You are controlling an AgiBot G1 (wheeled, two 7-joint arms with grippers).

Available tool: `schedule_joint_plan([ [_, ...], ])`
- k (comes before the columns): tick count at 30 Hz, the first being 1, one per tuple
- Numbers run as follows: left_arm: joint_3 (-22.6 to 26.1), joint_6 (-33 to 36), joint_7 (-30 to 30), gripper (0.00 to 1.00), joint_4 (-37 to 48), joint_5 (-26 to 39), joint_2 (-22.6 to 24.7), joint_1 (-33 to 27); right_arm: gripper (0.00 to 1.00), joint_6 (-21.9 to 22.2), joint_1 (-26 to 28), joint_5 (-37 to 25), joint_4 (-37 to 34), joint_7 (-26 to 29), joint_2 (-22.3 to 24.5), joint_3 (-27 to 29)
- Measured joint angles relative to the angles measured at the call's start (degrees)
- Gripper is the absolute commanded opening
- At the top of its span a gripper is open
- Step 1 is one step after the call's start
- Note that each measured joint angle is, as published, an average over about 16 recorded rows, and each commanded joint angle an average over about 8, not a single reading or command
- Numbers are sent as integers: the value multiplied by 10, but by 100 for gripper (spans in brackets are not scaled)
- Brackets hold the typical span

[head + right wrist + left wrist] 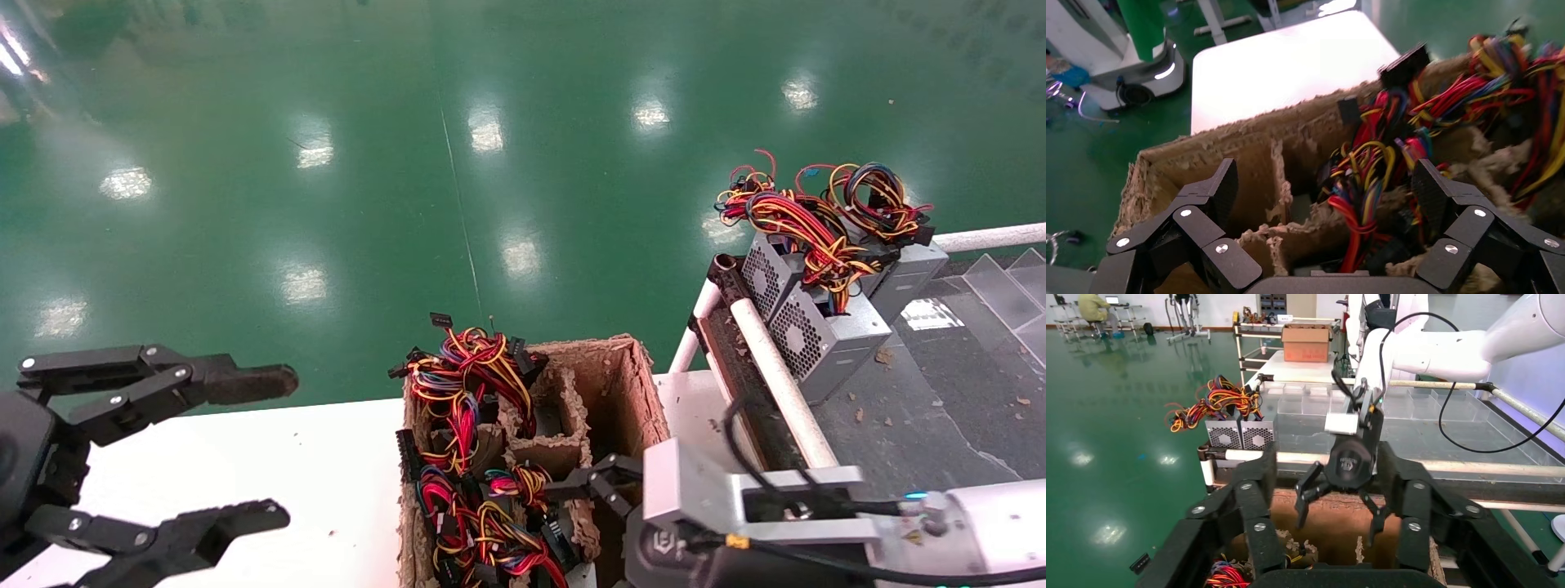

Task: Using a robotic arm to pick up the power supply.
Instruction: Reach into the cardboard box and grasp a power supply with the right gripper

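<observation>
Power supplies — silver-grey metal boxes hidden under red, yellow and black wires (458, 392) — sit in the brown pulp tray (629, 384) at the white worktop's (245, 457) front edge. Over it the black logo-marked right gripper (1340, 505) is spread wide, empty; the left gripper (245, 449) is parked open at the worktop's left edge.

Glossy green floor (327, 122) mirroring ceiling lights; white tabletop (327, 474) along the near edge; distant metal racks (1184, 318) against a pale wall.

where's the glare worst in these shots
Head view: ceiling lights mirror as bright patches on the green floor. Right wrist view: the white table is blown out, and the wires look soft. Left wrist view: evenly lit.
</observation>
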Motion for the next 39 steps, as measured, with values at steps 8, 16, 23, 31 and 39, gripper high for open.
schedule_joint_plan([
  [8,0,0,0,100,0,0,0,0,62,10,2,-38,-17,7,-29,-26],
  [16,1,0,0,100,0,0,0,0,0,24,0,-60,-33,2,-47,-36],
  [23,1,0,0,100,0,0,0,0,0,35,-6,-69,-36,-6,-50,-38],
  [31,1,0,1,100,0,-1,0,0,0,43,-9,-75,-42,-13,-52,-37],
  [39,1,0,1,100,0,-1,0,0,0,49,-7,-77,-55,-18,-59,-37],
])
